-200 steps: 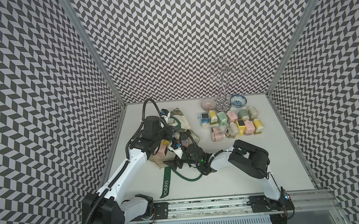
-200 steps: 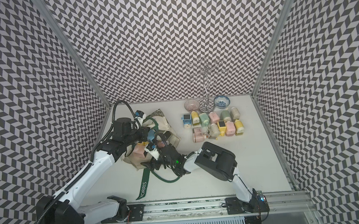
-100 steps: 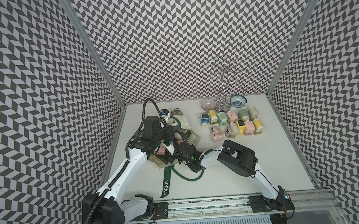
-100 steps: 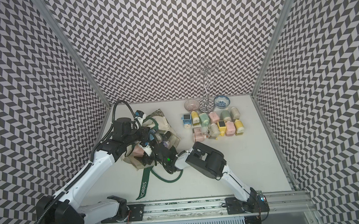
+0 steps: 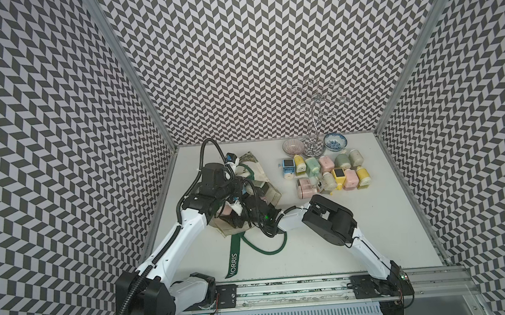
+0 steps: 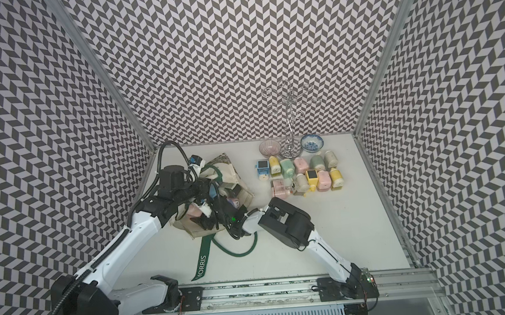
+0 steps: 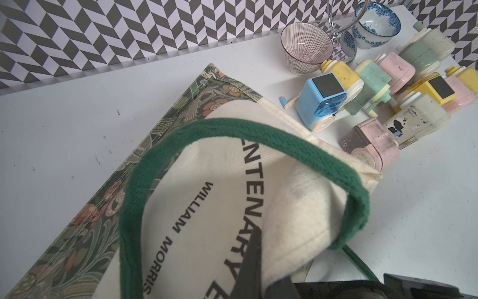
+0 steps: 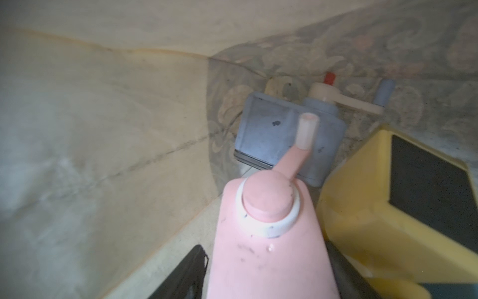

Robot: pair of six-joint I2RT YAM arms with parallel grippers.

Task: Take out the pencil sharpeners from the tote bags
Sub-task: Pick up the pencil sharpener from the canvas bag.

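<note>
- Pencil sharpeners (image 5: 327, 172): a cluster of pastel units lies on the table (image 5: 386, 215), outside the tote bag (image 5: 258, 173) and near its side edge.
- Inside the tote bag: a pink sharpener (image 8: 269, 233), a yellow sharpener (image 8: 375, 220) just beside it, and a blue sharpener (image 8: 271, 139) deeper in, against the leafy-print base.
- Right gripper (image 8: 266, 274): inside the tote bag's mouth, jaws pressed on both flanks of the pink sharpener.
- Left gripper (image 7: 258, 256): pinched together on the tote bag's cream cloth, near a green strap (image 7: 258, 129).
</note>
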